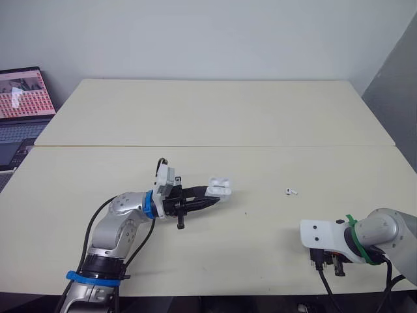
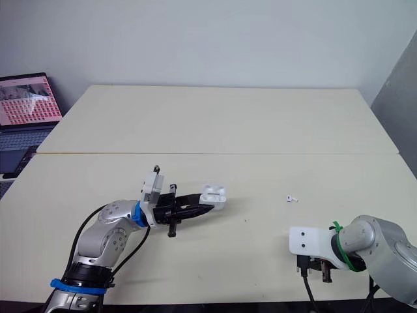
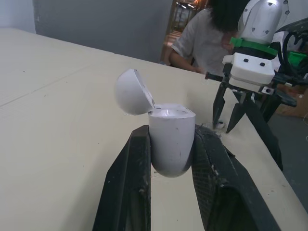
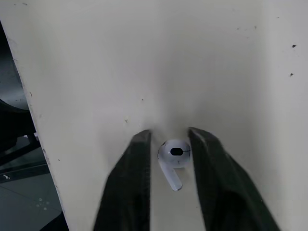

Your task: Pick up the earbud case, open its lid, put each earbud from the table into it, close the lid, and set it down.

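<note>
Your left gripper (image 3: 171,134) reaches out low over the tabletop (image 1: 228,117), pointing toward the robot's right. Its fingers (image 3: 130,183) are drawn in tight on the earbud case (image 3: 171,142), one on each flank of the body. You have the case by its lower half, with the rounded bottom sunk between the fingers. Its long axis is roughly upright and the mouth faces up. The lid (image 3: 132,91) is swung back on its hinge to one side of the mouth and stands open, hollow side toward the body. In the head views the case sits about midway across the tabletop, in the near half. Your right gripper (image 4: 168,136) hangs near the front edge on the robot's right, pointing down at the tabletop. Its fingers (image 4: 137,168) are narrowed to a small gap, with an earbud (image 4: 174,156) between the tips but not yet gripped. The earbud's head is toward the tips, its dark oval opening faces the wrist camera, and its stem runs back along the fingers. A second earbud (image 1: 291,192) lies loose on the tabletop between the two grippers, apart from both and too small to read its heading. A laptop (image 1: 19,98) sits off the far left edge. A person (image 3: 202,38) is seated beyond the tabletop in the left wrist view.
</note>
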Tool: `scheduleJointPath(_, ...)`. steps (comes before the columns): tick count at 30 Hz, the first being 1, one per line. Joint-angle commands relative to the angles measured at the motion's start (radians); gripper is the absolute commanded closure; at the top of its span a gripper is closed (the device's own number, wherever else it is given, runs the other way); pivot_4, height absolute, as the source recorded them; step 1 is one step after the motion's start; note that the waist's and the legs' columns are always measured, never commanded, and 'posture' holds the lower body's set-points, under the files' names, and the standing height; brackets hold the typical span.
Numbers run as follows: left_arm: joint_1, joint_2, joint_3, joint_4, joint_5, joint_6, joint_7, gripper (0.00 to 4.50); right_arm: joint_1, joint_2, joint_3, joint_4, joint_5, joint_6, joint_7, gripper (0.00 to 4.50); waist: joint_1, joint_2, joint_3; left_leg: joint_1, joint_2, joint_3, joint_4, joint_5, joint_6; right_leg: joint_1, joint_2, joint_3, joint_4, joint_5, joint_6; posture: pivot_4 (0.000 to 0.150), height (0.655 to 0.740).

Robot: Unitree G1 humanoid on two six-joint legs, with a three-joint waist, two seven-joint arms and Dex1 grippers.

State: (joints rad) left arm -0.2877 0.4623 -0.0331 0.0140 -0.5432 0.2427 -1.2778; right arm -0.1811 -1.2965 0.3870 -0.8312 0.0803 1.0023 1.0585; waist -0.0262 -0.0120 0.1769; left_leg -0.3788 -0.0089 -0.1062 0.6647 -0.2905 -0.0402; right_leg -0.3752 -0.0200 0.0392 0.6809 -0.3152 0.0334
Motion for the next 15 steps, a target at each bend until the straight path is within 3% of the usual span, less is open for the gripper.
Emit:
scheduleJointPath(1,-0.013,-0.004,0.006,0.001,0.000,-0.030,-0.005,3.73,-0.006,-0.026,0.000,-0.023,-0.015,-0.009,-0.003,4.42,0.000,0.000,0.000,0.000,0.000,0.000,0.000,0.000,0.000,0.000,0.000,0.000,0.000,0.000,0.000,0.150,0.7400)
scheduleJointPath(13,-0.029,-0.010,-0.004,0.011,0.009,-0.035,-0.002,3.73,0.011,-0.028,-0.072,-0.004,-0.003,-0.094,-0.020,4.47,0.000,0.000,0.000,0.000,0.000,0.000,0.000,0.000,0.000,0.000,0.000,0.000,0.000,0.000,0.000,0.150,0.7400)
scheduleJointPath(15,-0.031,-0.010,-0.006,0.011,0.010,-0.034,-0.001,3.73,0.033,-0.048,-0.105,-0.007,0.020,-0.115,0.005,4.12,0.000,0.000,0.000,0.000,0.000,0.000,0.000,0.000,0.000,0.000,0.000,0.000,0.000,0.000,0.000,0.150,0.7400)
